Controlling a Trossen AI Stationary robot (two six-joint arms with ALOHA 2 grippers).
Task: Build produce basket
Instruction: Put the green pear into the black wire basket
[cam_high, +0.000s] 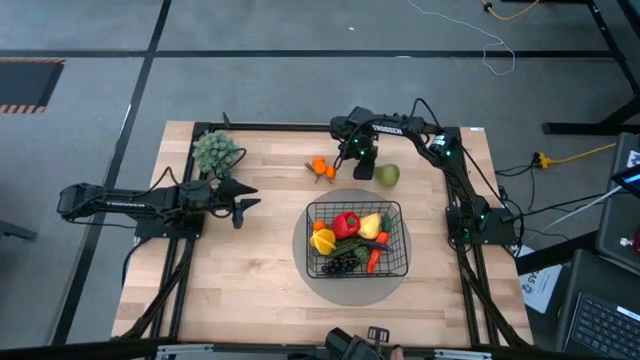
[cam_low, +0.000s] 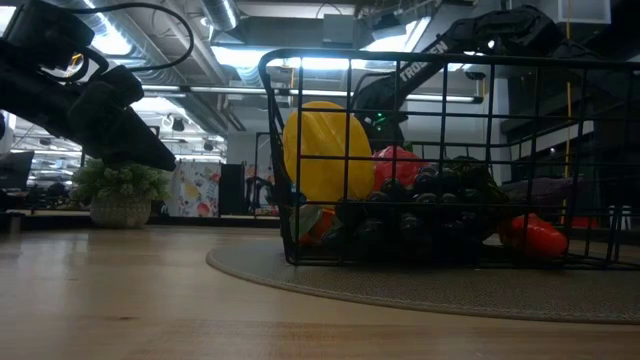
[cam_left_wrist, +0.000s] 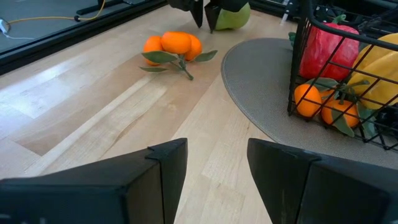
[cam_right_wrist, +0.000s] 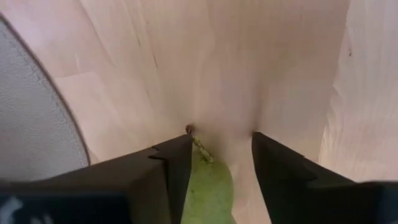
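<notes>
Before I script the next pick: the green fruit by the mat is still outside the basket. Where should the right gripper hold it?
Grip the green fruit across its wide body, from above. It lies on its side on the table, stem between the right gripper's open fingers; the narrow stem end would likely slip.

Two dark jointed arms with white lettering, black cables, green lights, and matte black wedge-shaped fingers (cam_left_wrist: 155, 180).

Pale smooth wood table (cam_high: 250, 280), black wire-mesh basket (cam_high: 400, 240) on a matt grey disc (cam_left_wrist: 261, 81), glossy plastic-looking produce (cam_high: 346, 224).
</notes>
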